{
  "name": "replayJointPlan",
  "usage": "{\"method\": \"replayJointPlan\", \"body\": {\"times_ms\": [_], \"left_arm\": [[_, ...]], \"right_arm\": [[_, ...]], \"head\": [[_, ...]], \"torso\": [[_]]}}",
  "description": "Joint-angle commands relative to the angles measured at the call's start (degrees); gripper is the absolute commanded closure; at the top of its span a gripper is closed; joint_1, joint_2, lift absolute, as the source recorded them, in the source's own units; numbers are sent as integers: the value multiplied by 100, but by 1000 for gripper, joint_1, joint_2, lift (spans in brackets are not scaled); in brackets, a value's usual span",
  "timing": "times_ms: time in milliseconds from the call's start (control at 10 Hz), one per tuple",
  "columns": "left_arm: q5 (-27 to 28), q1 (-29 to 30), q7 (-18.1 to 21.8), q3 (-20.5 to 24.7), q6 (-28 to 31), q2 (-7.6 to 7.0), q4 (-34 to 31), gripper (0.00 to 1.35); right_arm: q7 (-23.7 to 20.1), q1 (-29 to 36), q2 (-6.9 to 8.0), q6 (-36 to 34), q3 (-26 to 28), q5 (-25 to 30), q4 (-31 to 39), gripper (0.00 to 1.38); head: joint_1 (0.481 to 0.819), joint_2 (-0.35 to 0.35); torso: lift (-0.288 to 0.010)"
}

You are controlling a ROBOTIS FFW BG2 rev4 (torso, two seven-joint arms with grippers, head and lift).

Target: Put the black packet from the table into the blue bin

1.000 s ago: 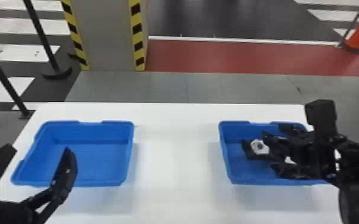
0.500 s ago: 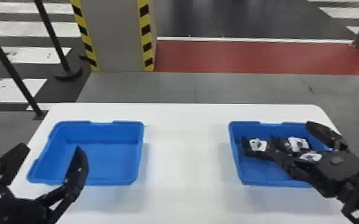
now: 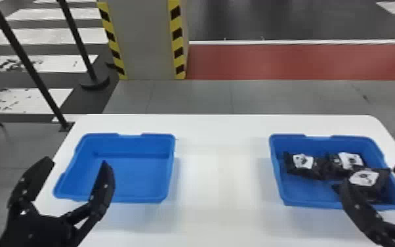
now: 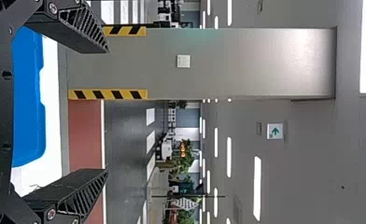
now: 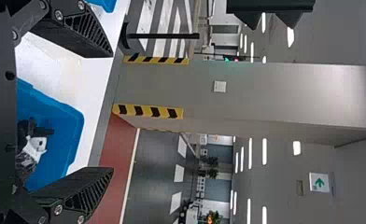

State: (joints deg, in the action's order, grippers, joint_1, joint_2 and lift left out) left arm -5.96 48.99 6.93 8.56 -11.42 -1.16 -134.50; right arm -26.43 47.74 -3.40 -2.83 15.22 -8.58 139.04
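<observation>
At eight o'clock in the head view, the left tool (image 3: 77,161) is being held, fingers apart, before the left blue bin (image 3: 137,177), which is being carried by the counter (image 3: 219,193). Toward four o'clock, three black packets (image 3: 367,179) are being held inside the right blue bin (image 3: 305,193), at its nine, one and four o'clock. The four-o'clock packet is being partly covered by the right tool (image 3: 372,176), whose fingers are being kept apart.

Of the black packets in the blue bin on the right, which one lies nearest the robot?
The front-right packet, partly behind a finger of the right hand; the left packet and back-right packet lie farther back.
</observation>
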Motion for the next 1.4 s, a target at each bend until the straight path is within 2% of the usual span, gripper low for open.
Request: {"method": "replayJointPlan", "body": {"times_ms": [0,100,1300], "left_arm": [[2,9,1,12,-26,1,0,114],[2,9,1,24,-26,1,0,114],[-10,9,1,12,73,1,0,114]], "right_arm": [[112,471,67,-167,214,-91,489,162],[147,598,76,-167,214,-125,658,163],[32,457,94,283,180,-45,250,163]], "head": [[695,52],[695,38],[695,35]], "torso": [[-110],[-110],[-110]]}}
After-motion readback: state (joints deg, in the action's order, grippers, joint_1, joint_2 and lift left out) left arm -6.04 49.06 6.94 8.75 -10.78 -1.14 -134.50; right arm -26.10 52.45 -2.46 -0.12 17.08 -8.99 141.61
